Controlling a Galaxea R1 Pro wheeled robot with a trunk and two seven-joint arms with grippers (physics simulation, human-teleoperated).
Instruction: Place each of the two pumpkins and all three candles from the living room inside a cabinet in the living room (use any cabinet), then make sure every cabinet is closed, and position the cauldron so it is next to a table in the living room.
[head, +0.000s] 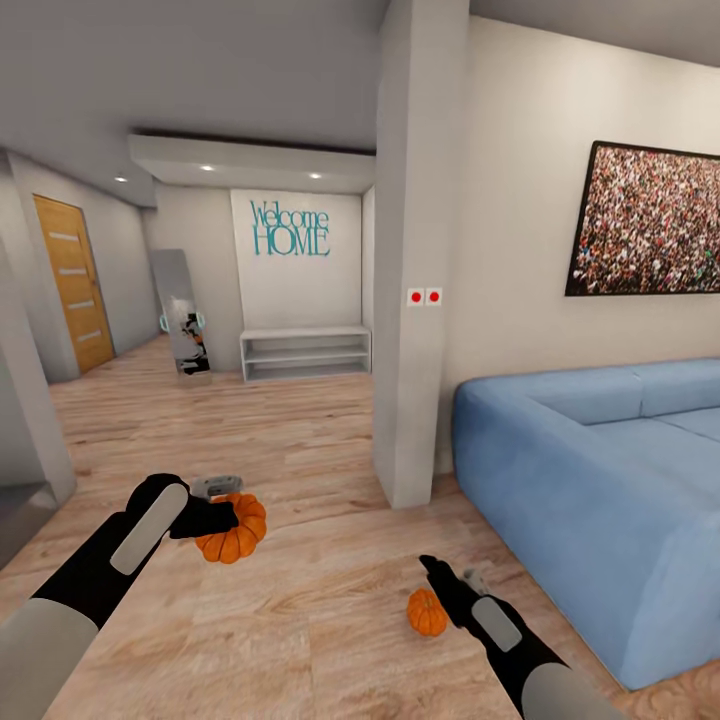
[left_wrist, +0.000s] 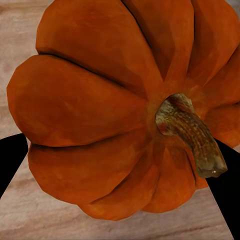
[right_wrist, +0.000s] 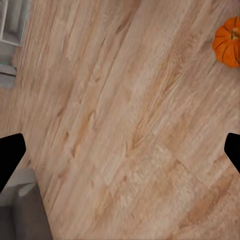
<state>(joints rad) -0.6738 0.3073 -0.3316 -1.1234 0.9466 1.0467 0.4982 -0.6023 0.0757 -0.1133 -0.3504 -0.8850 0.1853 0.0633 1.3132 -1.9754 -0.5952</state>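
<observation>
The left tool (head: 222, 516) pinched one pumpkin (head: 232, 530) between its black fingers (left_wrist: 11, 157), held above the wood floor (head: 300, 600); its brown stem (left_wrist: 192, 134) faced the wrist camera. The right tool (head: 432, 570) was spread wide with nothing between its fingers. The second pumpkin (head: 427, 612) sat on the floor just beside that tool, near the front corner of the blue sofa (head: 600, 500).

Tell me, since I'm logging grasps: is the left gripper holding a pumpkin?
Yes. The left gripper is shut on a pumpkin, carried above the floor, with dark fingertips flanking it.
</observation>
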